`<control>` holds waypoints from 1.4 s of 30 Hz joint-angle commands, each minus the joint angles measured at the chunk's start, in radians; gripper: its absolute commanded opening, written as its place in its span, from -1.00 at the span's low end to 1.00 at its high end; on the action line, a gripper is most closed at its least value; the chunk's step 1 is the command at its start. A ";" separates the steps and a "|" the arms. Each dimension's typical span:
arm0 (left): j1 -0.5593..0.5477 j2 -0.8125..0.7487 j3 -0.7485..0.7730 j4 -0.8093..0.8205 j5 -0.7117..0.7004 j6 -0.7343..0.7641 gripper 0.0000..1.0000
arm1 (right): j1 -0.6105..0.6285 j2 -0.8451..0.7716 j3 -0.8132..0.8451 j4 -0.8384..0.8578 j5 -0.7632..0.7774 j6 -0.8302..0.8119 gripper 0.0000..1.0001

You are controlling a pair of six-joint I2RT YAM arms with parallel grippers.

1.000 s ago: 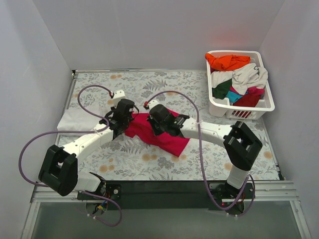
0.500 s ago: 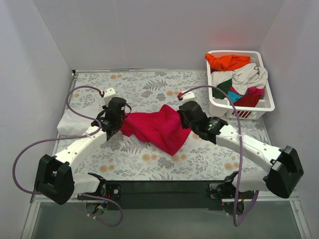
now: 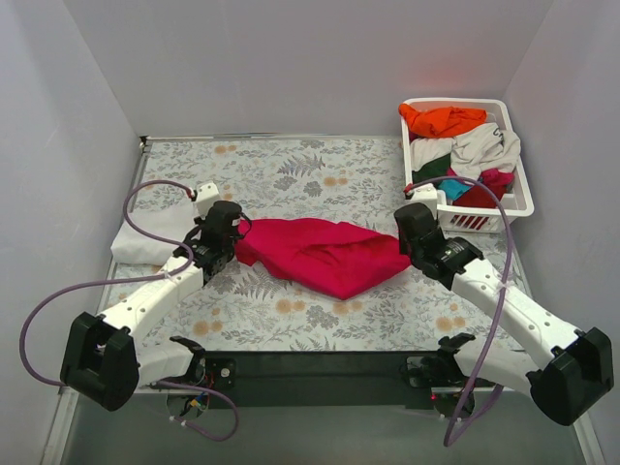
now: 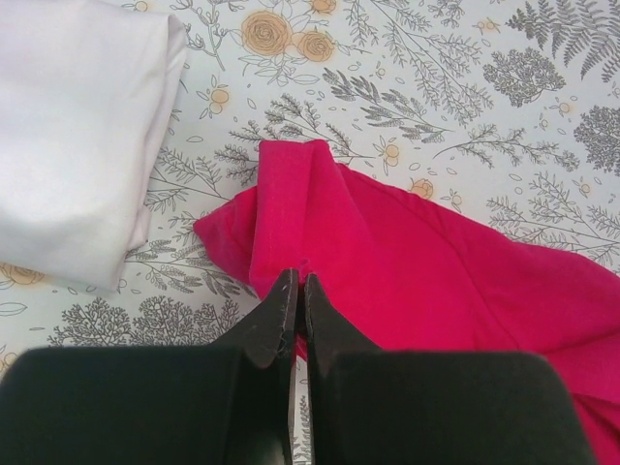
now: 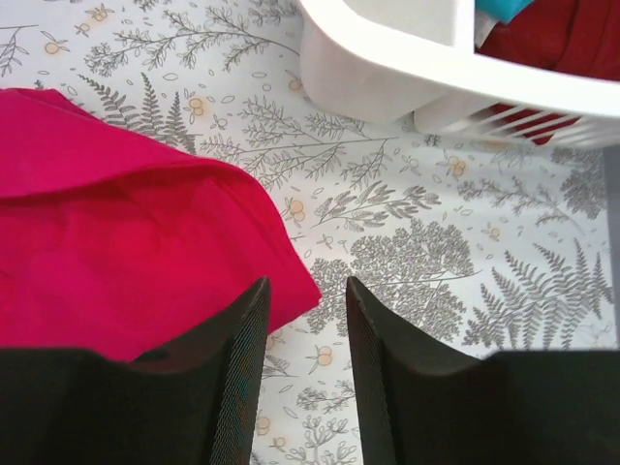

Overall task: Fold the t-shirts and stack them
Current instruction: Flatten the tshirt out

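The left arm (image 3: 145, 300) reaches forward and slightly inward, the left gripper (image 4: 295, 286) pinched tight on the crimson t-shirt (image 4: 417, 271); the right arm (image 3: 513, 310) slants inward, the right gripper (image 5: 305, 286) raised, its jaws parted.

**Table layout**

I see the spread shirt (image 3: 325, 255) across the table (image 3: 291, 174) centre, with the left gripper (image 3: 235, 245) at its left end and the right gripper (image 3: 407, 250) at its right end. A folded shirt (image 3: 145, 232) lies left of it, near the table's left edge. The basket (image 3: 468, 102) sits far right, behind the right gripper, with shirts (image 3: 480, 145) heaped in it.
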 commanded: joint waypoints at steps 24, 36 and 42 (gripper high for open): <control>0.004 0.089 -0.021 0.049 0.026 -0.002 -1.00 | -0.001 0.463 0.070 0.347 -0.624 -0.068 -0.07; 0.005 0.043 -0.033 0.048 0.031 -0.002 -1.00 | -0.002 0.482 0.052 0.289 -0.581 -0.068 -0.97; 0.028 0.051 0.020 0.042 0.003 0.020 -1.00 | -0.016 0.410 0.105 0.246 -0.515 -0.091 -0.97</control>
